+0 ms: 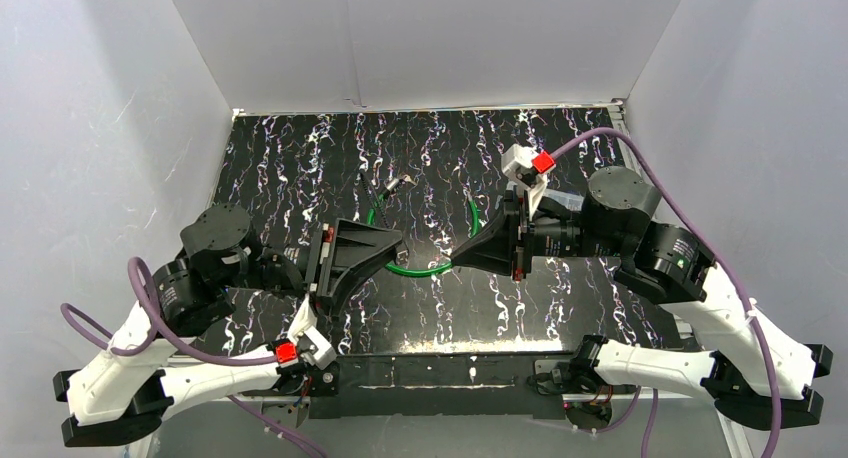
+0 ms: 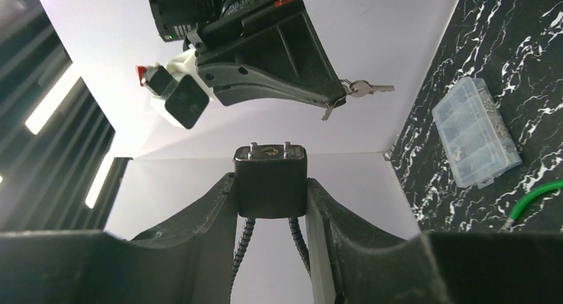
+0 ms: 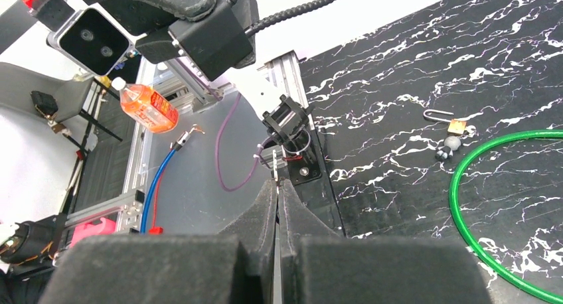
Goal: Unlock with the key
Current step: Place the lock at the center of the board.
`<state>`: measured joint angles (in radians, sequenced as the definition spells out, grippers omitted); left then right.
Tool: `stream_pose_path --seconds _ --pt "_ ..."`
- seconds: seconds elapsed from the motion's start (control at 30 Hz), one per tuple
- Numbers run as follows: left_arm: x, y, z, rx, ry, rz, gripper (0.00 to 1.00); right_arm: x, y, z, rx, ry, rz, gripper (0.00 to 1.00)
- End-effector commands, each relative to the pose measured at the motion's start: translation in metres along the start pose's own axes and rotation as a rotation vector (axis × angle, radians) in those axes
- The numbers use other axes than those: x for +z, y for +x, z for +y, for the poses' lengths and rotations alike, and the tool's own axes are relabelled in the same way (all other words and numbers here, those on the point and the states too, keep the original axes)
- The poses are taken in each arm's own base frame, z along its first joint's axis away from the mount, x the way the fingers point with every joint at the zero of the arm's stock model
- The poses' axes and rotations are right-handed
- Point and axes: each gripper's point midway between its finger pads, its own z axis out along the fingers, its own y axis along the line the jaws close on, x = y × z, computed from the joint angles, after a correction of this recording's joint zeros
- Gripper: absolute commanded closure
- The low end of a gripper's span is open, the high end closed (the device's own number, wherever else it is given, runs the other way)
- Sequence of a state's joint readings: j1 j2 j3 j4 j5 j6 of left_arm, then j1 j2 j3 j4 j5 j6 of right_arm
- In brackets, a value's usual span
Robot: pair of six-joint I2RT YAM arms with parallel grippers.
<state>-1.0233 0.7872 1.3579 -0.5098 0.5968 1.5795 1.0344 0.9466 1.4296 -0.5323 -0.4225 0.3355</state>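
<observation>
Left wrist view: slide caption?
Left hand grips the black lock, keyhole facing out; right hand holds the key beyond it, not yet inserted.

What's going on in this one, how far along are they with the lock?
The left gripper holds a black lock by its body, keyhole end pointing toward the other arm. The right gripper is shut on a key. The two grippers face each other above the table, but the key is apart from the lock and not yet in the keyhole.

place: robot lab | evidence: white enclosure walls (image 1: 420, 38), aluminium framing (image 3: 106, 206), blue cable (image 3: 156, 184)
</observation>
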Motion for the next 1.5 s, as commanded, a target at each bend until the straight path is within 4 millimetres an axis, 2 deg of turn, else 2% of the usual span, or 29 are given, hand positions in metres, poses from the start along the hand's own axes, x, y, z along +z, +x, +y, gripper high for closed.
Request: stream_pose_path --seconds 0.0,0.1,0.17,0.23,0.3,0.4,0.43,0.57,0.67,0.77,0.9,1.03,1.17,1.27,1.4,1.47 --pt "-0.004 -0.016 0.021 0.153 -0.054 -0.061 1.00 -0.003 -0.021 0.008 -0.029 -0.020 -0.088 0.99" --pt "-0.001 -0.011 0.008 0.186 -0.019 -0.044 1.00 -0.003 -0.021 0.001 -0.023 0.019 -0.095 0.99" --pt "0.000 0.004 -0.017 0.199 0.067 0.018 1.00 -0.005 -0.019 -0.007 -0.023 0.071 -0.090 0.99" --pt "0.001 0.022 -0.061 0.155 0.204 0.085 1.00 -0.010 -0.016 -0.018 -0.024 0.135 -0.086 0.99" --pt "0.000 0.041 -0.114 0.057 0.362 0.160 1.00 -0.014 -0.012 -0.026 -0.022 0.181 -0.084 0.99" --pt "-0.004 0.056 -0.196 -0.170 0.592 0.241 1.00 -0.021 -0.006 -0.029 -0.008 0.210 -0.088 0.99" --pt "-0.003 0.060 -0.216 -0.255 0.636 0.269 1.00 -0.022 -0.003 -0.030 0.000 0.217 -0.086 0.99" --pt "0.010 0.078 -0.287 -0.452 0.765 0.359 1.00 -0.029 0.008 -0.038 0.027 0.265 -0.083 0.99" --pt "0.022 0.093 -0.329 -0.514 0.781 0.424 1.00 -0.035 0.011 -0.040 0.040 0.285 -0.096 0.99" --pt "0.027 0.099 -0.363 -0.618 0.808 0.485 1.00 -0.042 0.013 -0.039 0.044 0.298 -0.104 0.99" --pt "0.026 0.094 -0.395 -0.800 0.875 0.565 1.00 -0.049 0.014 -0.040 0.040 0.311 -0.115 0.99" --pt "0.031 0.101 -0.413 -0.933 0.883 0.676 1.00 -0.049 0.016 -0.041 0.038 0.317 -0.109 0.99" --pt "0.033 0.106 -0.422 -1.027 0.834 0.775 1.00 -0.049 0.015 -0.042 0.037 0.323 -0.109 0.99" --pt "0.034 0.109 -0.419 -1.065 0.753 0.814 1.00 -0.051 0.015 -0.042 0.033 0.329 -0.111 0.99" --pt "0.031 0.076 -0.416 -1.177 0.827 0.707 1.00 -0.051 0.016 -0.043 0.035 0.334 -0.108 0.99" --pt "0.031 0.067 -0.408 -1.222 0.834 0.669 0.96 -0.051 0.015 -0.043 0.035 0.336 -0.109 0.99"
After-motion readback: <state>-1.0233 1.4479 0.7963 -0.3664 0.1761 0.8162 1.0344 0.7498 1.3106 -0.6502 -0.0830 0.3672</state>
